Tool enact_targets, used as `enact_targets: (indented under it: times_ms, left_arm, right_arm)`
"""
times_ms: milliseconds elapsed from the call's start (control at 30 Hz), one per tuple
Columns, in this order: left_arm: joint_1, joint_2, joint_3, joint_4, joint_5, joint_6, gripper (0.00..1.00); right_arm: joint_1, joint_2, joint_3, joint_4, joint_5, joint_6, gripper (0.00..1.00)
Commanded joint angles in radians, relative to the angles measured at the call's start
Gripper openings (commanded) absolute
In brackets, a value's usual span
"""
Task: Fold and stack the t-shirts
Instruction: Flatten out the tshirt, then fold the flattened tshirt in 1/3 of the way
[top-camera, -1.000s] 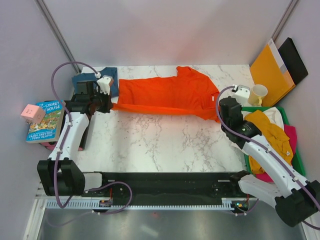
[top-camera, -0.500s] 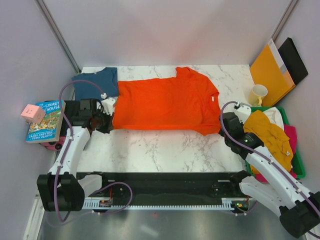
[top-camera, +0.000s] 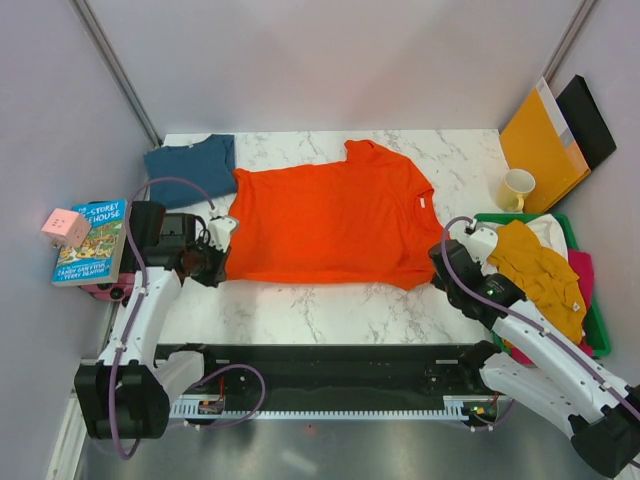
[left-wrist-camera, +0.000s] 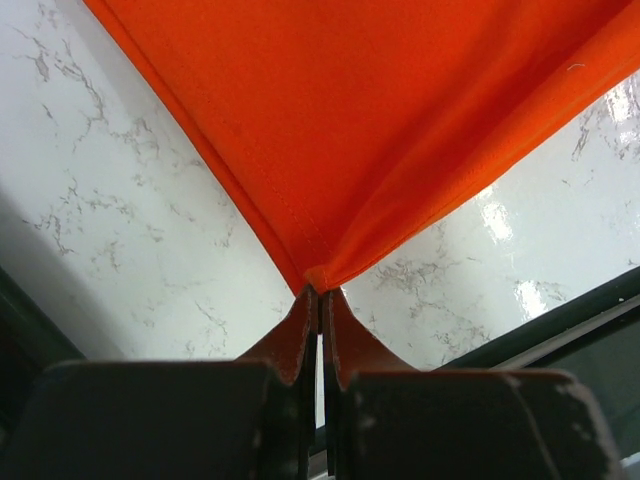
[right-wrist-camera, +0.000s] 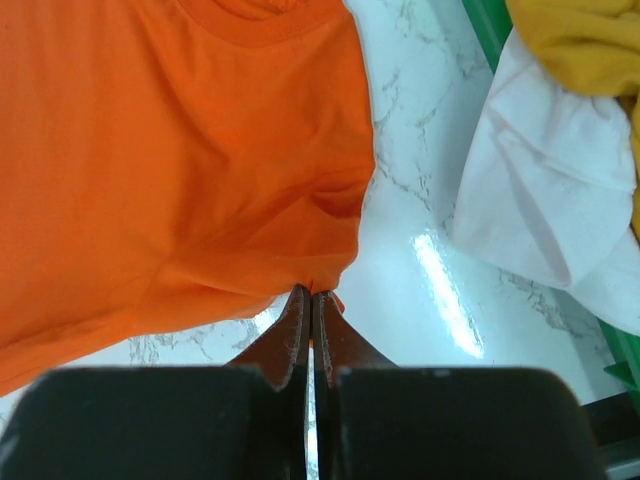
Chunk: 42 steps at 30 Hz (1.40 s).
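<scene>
Left gripper (left-wrist-camera: 318, 292): pressed together, pinching the near corner of the orange-red t-shirt (top-camera: 330, 225); cloth fans out taut straight ahead of the tips. Right gripper (right-wrist-camera: 307, 292): also pressed together, pinching the shirt's near edge on the collar side, probably the sleeve edge, can't tell for sure. The collar rib sits ahead of it and slightly left.

Change over the last second: both arms have pulled back toward their bases and dragged the near edge with them. The shirt was already mostly spread out over the far half of the worktop (top-camera: 330, 300), its near edge held up; now it's spread out roughly flat between the two grippers, lying sideways, collar toward the right gripper, hem toward the left.

Read: the spread-out step looks about done. The shirt is flat enough to fold, but no fold is made yet. Next is likely to let go or lift this near edge over. Some slack wrinkling shows ahead of the right gripper and may need one more tug.

Beyond the left gripper: dark teal t-shirt (top-camera: 190, 160), already folded, just touching or overlapping the orange one's far corner, so probably the stack spot. Right of the right gripper: white t-shirt (right-wrist-camera: 540, 200) and mustard t-shirt (top-camera: 545, 265) heaped in the green bin (top-camera: 598, 330), unfolded. So it's early in the task.
</scene>
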Motion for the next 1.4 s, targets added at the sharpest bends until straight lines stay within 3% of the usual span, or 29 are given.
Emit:
enact_targets:
  times_ms: [0, 233, 767, 1367]
  left_arm:
    - [0.006, 0.045, 0.008, -0.011, 0.024, 0.065, 0.02]
    - [0.006, 0.110, -0.020, 0.041, 0.027, 0.054, 0.02]
    - [0.008, 0.403, 0.064, 0.264, -0.017, -0.047, 0.02]
    - [0.009, 0.507, 0.203, 0.390, -0.089, -0.186, 0.02]
  right_arm:
    - [0.031, -0.033, -0.044, -0.039, 0.021, 0.123, 0.00]
    - [0.035, 0.035, 0.000, 0.009, 0.069, 0.074, 0.00]
    - [-0.006, 0.508, 0.223, 0.264, 0.164, -0.098, 0.00]
    - [-0.196, 0.646, 0.370, 0.427, 0.104, -0.274, 0.00]
